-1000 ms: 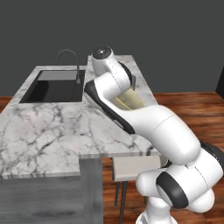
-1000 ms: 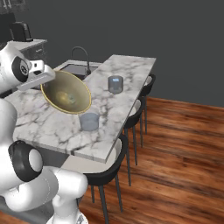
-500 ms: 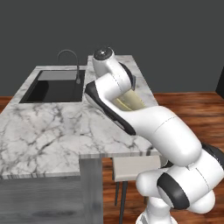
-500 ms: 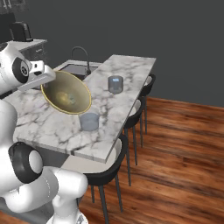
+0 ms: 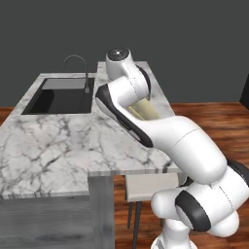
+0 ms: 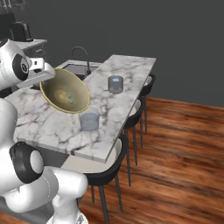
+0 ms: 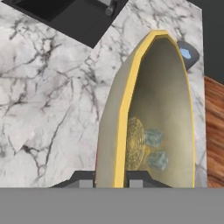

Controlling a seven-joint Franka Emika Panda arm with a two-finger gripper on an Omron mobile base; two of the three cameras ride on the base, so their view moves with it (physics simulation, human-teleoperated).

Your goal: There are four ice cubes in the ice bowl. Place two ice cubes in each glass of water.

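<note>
Marble counter (image 5: 58, 146) w/ black sink (image 5: 61, 97) & faucet (image 6: 83, 54); stools (image 6: 109, 168) alongside, wood floor (image 6: 175, 166).

1. From the left base view, the arm (image 5: 160, 131) is covering most of the ice bowl (image 5: 146, 111), so just a tan sliver is peeking out.
2. In the hand view, the gripper (image 7: 112, 178) is getting cut off at the bottom, only the finger tops are showing either side of the bowl rim.
3. The far glass of water (image 7: 188, 54) is mostly sitting behind the bowl's edge there.
4. The two ice cubes (image 7: 154, 148) in the bowl are looking blurry, and whether they're touching the wall I can't tell.
5. The sink (image 7: 65, 15) is running off the top edge.
</note>
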